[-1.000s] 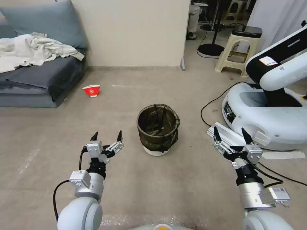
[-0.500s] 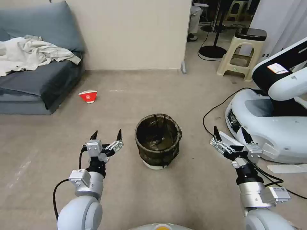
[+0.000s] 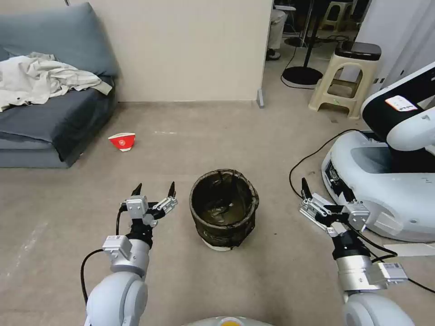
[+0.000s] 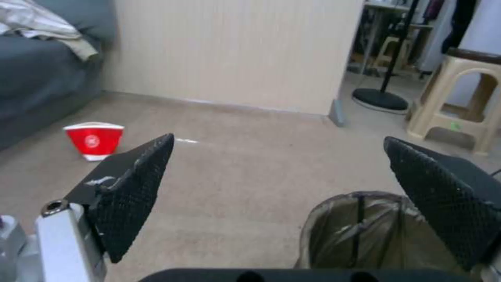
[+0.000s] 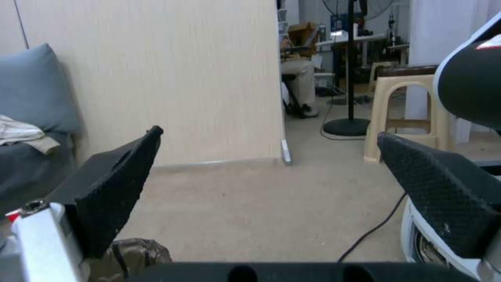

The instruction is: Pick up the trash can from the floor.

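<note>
trash can [image 3: 224,209] stands upright on floor [image 3: 253,136], nearer left gripper [image 3: 153,191]; right gripper [image 3: 325,196] farther; both spread, empty.

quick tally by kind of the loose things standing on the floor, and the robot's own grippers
trash can: 1
red-and-white paper cup: 1
beige plastic stools: 2
grippers: 2, left gripper and right gripper, both open, on either side of the trash can
total: 6
</note>
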`<state>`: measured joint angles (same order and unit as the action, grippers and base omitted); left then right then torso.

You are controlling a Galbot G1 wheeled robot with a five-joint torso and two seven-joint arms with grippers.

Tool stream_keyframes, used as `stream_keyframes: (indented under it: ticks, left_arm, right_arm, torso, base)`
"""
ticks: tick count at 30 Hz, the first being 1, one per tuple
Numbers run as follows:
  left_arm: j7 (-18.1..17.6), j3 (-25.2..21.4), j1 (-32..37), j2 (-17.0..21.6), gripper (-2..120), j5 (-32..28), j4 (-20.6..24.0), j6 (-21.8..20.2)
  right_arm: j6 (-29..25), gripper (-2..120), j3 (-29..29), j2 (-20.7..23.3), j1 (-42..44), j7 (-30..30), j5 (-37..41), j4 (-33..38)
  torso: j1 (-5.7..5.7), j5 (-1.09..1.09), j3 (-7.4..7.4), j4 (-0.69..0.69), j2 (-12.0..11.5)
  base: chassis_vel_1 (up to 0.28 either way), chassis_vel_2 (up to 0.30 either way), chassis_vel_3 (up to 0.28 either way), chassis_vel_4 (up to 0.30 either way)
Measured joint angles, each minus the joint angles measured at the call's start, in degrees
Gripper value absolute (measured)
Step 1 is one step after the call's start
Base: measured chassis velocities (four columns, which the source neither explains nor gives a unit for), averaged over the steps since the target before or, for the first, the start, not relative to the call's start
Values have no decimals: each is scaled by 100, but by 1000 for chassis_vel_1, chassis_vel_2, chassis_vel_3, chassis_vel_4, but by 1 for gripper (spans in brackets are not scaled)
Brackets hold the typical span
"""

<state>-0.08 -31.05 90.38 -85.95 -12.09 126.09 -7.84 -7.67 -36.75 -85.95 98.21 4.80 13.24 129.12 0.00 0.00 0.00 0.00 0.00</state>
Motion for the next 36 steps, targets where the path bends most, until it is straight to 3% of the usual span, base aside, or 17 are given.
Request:
stream_keyframes:
  ticks: [3, 10, 16, 19, 28, 36]
  left_arm:
    - [-34, 87, -104, 165, 100, -109, 0, -126]
    - [-267, 375, -592, 842, 100, -1188, 54, -862]
    - [-436, 660, -845, 1152, 100, -1683, -85, -1226]
    - [-864, 1181, -1339, 1458, 100, -2351, -417, -1916]
    - [-1692, 1693, -2108, 1515, 100, -3043, -905, -2587]
    - [-1739, 1788, -2500, 1480, 100, -2832, -1250, -2585]
  right_arm:
    - [-5, 100, 15, -28, 25, 0, -41, 0]
    - [1, 100, 53, -1, 3, -21, -60, -57]
    - [0, 100, 33, 4, 46, -36, -60, -55]
    - [0, 100, -3, -21, 115, -55, -60, 40]
    - [2, 100, -50, -53, 167, -87, -55, 48]
    - [2, 100, -68, -65, 146, -90, -43, -24]
  torso:
    - [0, 0, 0, 0, 0]
    - [0, 0, 0, 0, 0]
    - [0, 0, 0, -1, 0]
    - [0, -1, 0, -1, 0]
    - [0, 1, 0, -1, 0]
    - [0, 1, 1, 0, 1]
  base:
    - [0, 0, 0, 0]
    - [0, 0, 0, 0]
    - [0, 0, 0, 0]
    - [0, 0, 0, 0]
    - [0, 0, 0, 0]
    - [0, 0, 0, 0]
